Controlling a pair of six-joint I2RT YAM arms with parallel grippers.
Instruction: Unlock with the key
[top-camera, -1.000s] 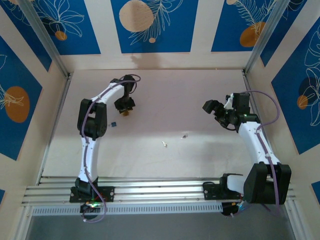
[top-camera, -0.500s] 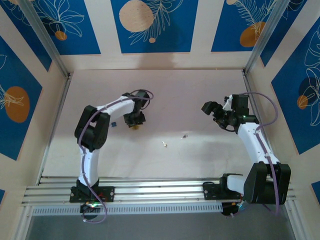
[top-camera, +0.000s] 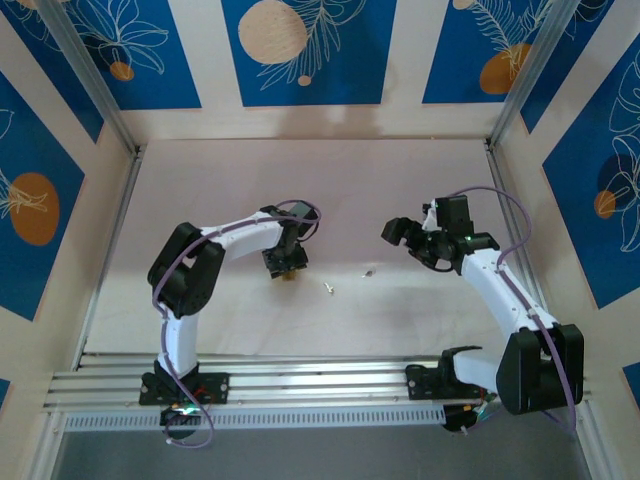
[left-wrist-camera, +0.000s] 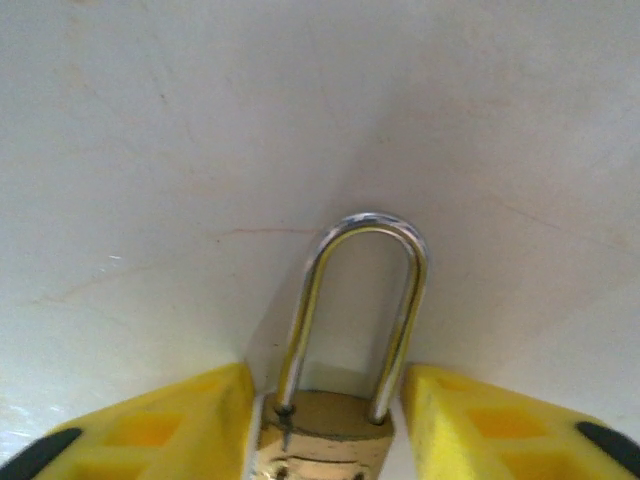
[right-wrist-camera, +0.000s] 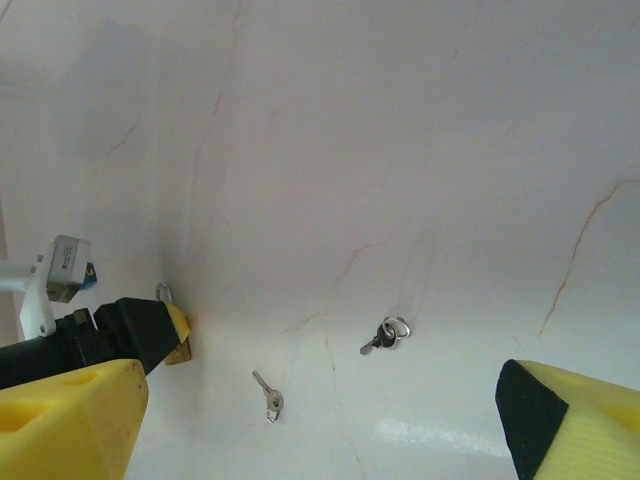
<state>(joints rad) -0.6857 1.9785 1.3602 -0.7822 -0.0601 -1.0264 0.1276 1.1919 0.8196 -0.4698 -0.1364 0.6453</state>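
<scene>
**Top external view.** The left arm reaches in over the middle of the pale worktop (top-camera: 300, 180). The left pincer (top-camera: 286, 262) points down at the brass padlock (top-camera: 291, 276), which sits on the surface directly under it. From this height I cannot tell how the jaws stand. Two keys lie loose on the worktop to the right of the padlock. The plain key (top-camera: 328, 288) is nearer to it and the ringed key (top-camera: 370, 271) lies a little farther right. Neither key touches the padlock or either arm. The right pincer (top-camera: 398, 232) hangs above the worktop, right of the ringed key and apart from it.

**Left wrist view.** The padlock (left-wrist-camera: 325, 432) rests between the yellow fingers (left-wrist-camera: 170, 425) of the left pincer (left-wrist-camera: 325, 420), with its steel shackle pointing away from the wrist. Both shackle legs run down to the brass body. A thin sliver of worktop (left-wrist-camera: 200, 150) shows between the body and each finger, so the jaws stand slightly apart on either side of the lock, not pressed on it.

**Right wrist view.** The right pincer (right-wrist-camera: 315, 425) stands wide apart with nothing between its fingers (right-wrist-camera: 65, 420). Ahead of it lie the plain key (right-wrist-camera: 270, 395) and, beyond that to the right, the ringed key (right-wrist-camera: 385, 333), both flat on the worktop (right-wrist-camera: 400, 120). At the left edge the padlock (right-wrist-camera: 178, 335) shows beside the dark tip of the left pincer (right-wrist-camera: 135, 322).
</scene>
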